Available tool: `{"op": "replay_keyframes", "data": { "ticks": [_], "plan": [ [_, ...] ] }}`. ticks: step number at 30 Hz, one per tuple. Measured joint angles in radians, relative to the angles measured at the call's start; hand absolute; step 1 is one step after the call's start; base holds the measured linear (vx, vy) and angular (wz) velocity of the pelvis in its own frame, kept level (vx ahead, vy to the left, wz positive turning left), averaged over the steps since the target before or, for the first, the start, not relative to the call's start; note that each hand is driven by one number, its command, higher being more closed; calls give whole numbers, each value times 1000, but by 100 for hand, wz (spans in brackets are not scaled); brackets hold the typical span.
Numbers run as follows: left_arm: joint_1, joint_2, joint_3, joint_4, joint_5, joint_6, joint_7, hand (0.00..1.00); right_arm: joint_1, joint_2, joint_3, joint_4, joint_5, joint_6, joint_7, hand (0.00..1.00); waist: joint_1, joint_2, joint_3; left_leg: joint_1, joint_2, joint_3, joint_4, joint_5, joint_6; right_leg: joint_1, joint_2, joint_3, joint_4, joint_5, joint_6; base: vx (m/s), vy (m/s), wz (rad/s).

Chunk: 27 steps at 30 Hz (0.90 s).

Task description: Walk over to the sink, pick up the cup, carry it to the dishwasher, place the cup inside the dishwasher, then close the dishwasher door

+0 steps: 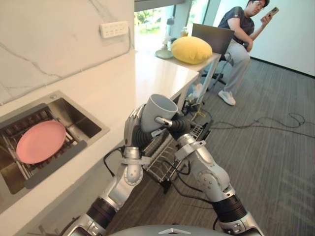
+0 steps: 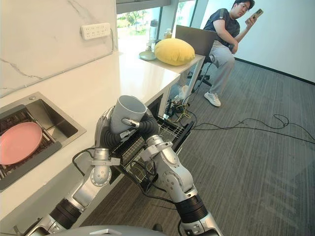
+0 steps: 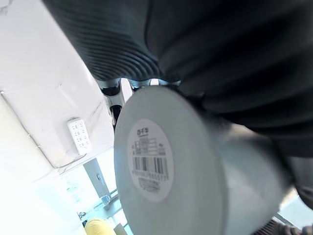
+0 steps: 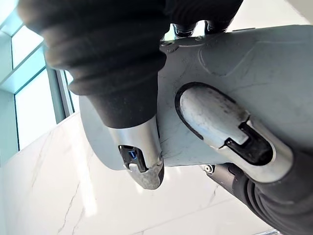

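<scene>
Most of what lies to the robot's left is the white counter [image 1: 98, 88], running back along a marbled wall to its far corner. Grey carpeted floor [image 1: 275, 167] takes the right. Set into the counter's near left end is the steel sink [image 1: 81, 118], with a pink plate [image 1: 40, 141] lying on the rack inside it. Well beyond the counter's far end a person [image 1: 241, 34] sits by a desk, apart from the work. Under the counter's front edge the dishwasher [image 2: 173, 130] stands open, its wire rack pulled out over the floor.

The grey cup [image 1: 156, 112] is out of the sink and in the air, just off the counter's front edge and directly above that rack, held between both hands. Its long axis is near upright, with the mouth up and tipped a little toward the counter's far end and the base down toward the left wrist. The left wrist view shows that base and its label from very close. The rack therefore lies straight below the cup, so the coming move looks like a lowering rather than a reach.

The left hand [image 1: 132, 129] comes up from below on a steep forearm, its fingers curled up the wall of the cup that faces the counter. The right hand [image 1: 178, 126] meets it from the floor side, wrist bent inward, with its fingertips [image 4: 141, 159] clamped on the cup's wall. Neither hand is nearer, since both carry it.
</scene>
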Motion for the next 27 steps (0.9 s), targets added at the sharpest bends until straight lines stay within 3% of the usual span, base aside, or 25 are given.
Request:
{"op": "replay_keyframes", "data": {
  "ticks": [6, 7, 12, 23, 27],
  "plan": [
    [12, 6, -7, 11, -1, 0, 38, 100, -15, -14, 17, 0, -43, 0, -1, 100, -3, 1, 0, -4, 0, -8, 0, 3, 0, 0, -1, -8, 0, 0, 0, -31, -24, 3],
    [13, 6, -7, 14, -2, -2, 44, 0, -21, -14, 18, 0, -55, 0, -1, 100, -3, 1, 0, -4, 0, -10, 0, 3, 0, 0, -1, -9, 0, 0, 0, -20, -17, 3],
    [37, 6, -22, 26, -87, -44, 55, 0, -57, -11, 15, 0, -90, -5, 0, 100, -3, 2, -1, -7, 0, -18, -2, 7, 0, 1, -1, -17, 0, 0, 0, -9, -8, 4],
    [65, -27, 36, 13, -121, -52, 90, 0, -58, 35, 13, 0, -108, -25, 11, 100, -3, 2, -1, 22, -8, -21, -61, 38, 1, 7, -1, -21, 0, -2, 2, -38, -24, 1],
    [67, -56, 47, -13, -148, -52, 93, 0, -27, 70, -18, 2, -108, -55, 9, 100, -3, 4, -2, 34, -12, -21, -87, 48, 2, 8, 0, -22, 0, -4, 5, -8, -5, 1]
  ]
}}
